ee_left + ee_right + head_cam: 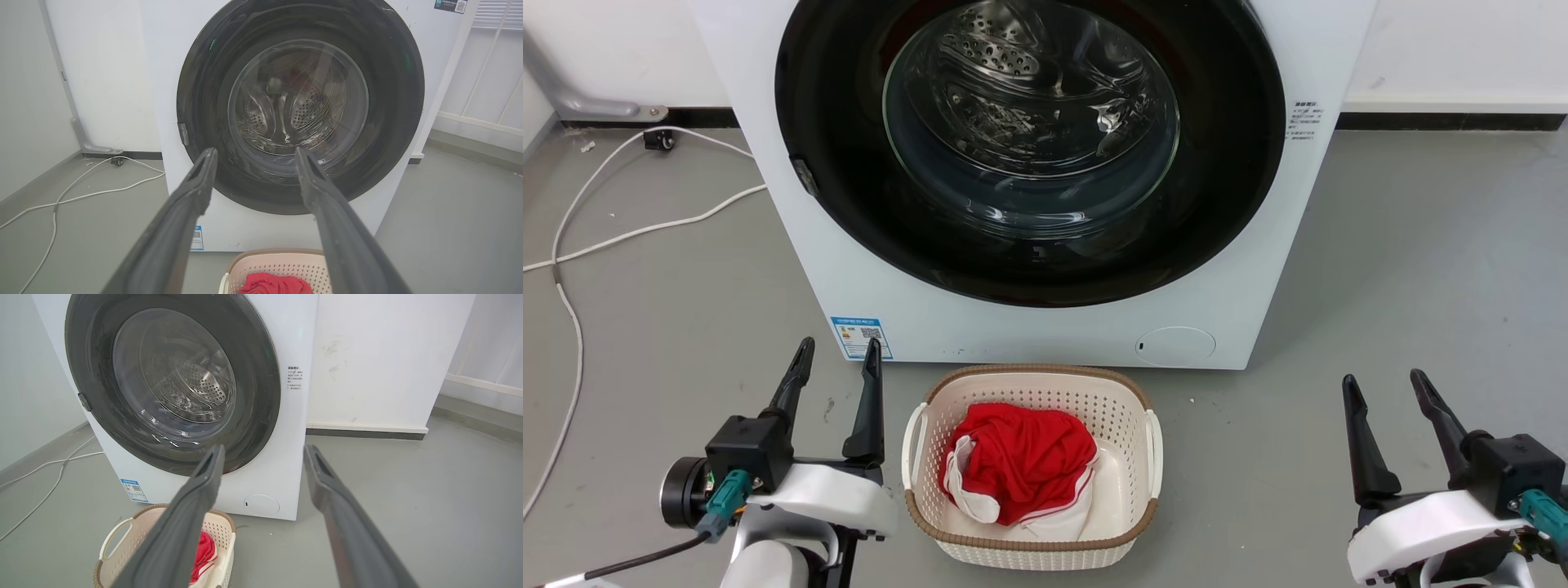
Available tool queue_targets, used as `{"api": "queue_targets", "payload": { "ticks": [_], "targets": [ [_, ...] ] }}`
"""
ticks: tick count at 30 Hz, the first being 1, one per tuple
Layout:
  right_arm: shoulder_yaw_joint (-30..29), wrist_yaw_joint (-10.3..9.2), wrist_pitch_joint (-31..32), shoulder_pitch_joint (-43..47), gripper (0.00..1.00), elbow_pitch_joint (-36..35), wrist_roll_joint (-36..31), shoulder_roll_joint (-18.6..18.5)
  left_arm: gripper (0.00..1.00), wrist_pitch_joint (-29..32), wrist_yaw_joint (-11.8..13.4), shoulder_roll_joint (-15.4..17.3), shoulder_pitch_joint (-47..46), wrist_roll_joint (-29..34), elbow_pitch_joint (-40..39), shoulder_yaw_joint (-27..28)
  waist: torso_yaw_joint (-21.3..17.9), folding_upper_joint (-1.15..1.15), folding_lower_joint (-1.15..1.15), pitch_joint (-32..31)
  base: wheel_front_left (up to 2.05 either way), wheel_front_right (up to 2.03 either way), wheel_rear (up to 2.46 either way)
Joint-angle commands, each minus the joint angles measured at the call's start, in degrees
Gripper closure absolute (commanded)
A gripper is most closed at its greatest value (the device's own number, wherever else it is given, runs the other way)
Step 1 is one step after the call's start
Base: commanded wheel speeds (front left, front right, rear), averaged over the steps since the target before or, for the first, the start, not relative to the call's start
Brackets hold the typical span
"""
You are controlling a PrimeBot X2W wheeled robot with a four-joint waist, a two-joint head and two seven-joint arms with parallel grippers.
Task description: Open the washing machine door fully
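Observation:
The white washing machine stands straight ahead, and its round glossy black door with the clear glass bowl lies flat against the front, shut. A small grey latch tab sits on the door's left rim. My left gripper is open low at the left, short of the machine's lower left corner. My right gripper is open low at the right, apart from the machine. In the left wrist view the door lies beyond my open fingers. The right wrist view has the door up left.
A cream laundry basket holding a red and white garment sits on the grey floor right before the machine, between my arms. White cables trail over the floor at the left. A white wall with a dark skirting runs behind.

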Motion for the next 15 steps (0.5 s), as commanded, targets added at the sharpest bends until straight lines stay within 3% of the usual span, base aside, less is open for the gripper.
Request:
{"api": "queue_targets", "payload": {
  "ticks": [1, 15],
  "targets": [
    [0.1, -0.02, -0.2, 0.1, 0.00, -0.5, -1.1, 0.1, 0.00, -0.4, 0.3, 0.3, -0.8, 1.1, -0.1, -0.2, 0.0, 0.00, 0.00, 0.0, 0.00, 0.00, 0.00],
    [0.4, -0.02, -1.1, 0.3, 0.00, -0.4, -5.6, 0.1, 0.00, -1.9, 0.3, 0.3, -1.1, 5.5, 0.7, -0.4, 0.1, 0.00, 0.00, 0.1, 0.00, 0.00, 0.00]
  ]
}}
